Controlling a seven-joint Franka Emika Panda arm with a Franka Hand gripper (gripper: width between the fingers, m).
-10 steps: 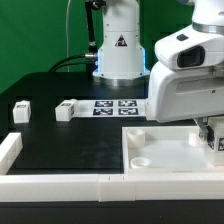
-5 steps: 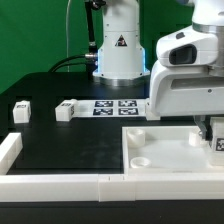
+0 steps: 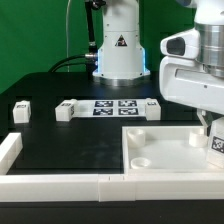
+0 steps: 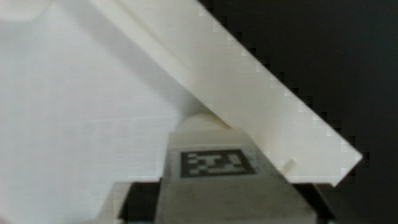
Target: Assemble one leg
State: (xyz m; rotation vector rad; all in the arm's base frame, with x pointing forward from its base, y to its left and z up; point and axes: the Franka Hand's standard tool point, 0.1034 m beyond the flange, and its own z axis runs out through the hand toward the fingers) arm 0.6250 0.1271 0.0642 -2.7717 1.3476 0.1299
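My gripper [image 3: 212, 134] is shut on a leg [image 3: 216, 145], a small white block with a black-and-white tag, and holds it upright over the right side of the large white panel [image 3: 160, 150]. In the wrist view the held leg [image 4: 217, 160] stands between the dark fingers [image 4: 150, 202], its far end close to the panel's [image 4: 80, 100] raised edge [image 4: 249, 85]. Whether the leg touches the panel cannot be told. Three more legs lie on the black table: one [image 3: 21, 110] at the exterior view's left, one [image 3: 65, 110] beside it, one [image 3: 150, 108] further right.
The marker board [image 3: 113, 106] lies between the loose legs, in front of the robot's base [image 3: 118, 50]. A white rail [image 3: 55, 182] runs along the table's front, with a short piece [image 3: 8, 150] at the exterior view's left.
The gripper has turned with the leg in it. This uncovered the loose leg at the marker board's right end.
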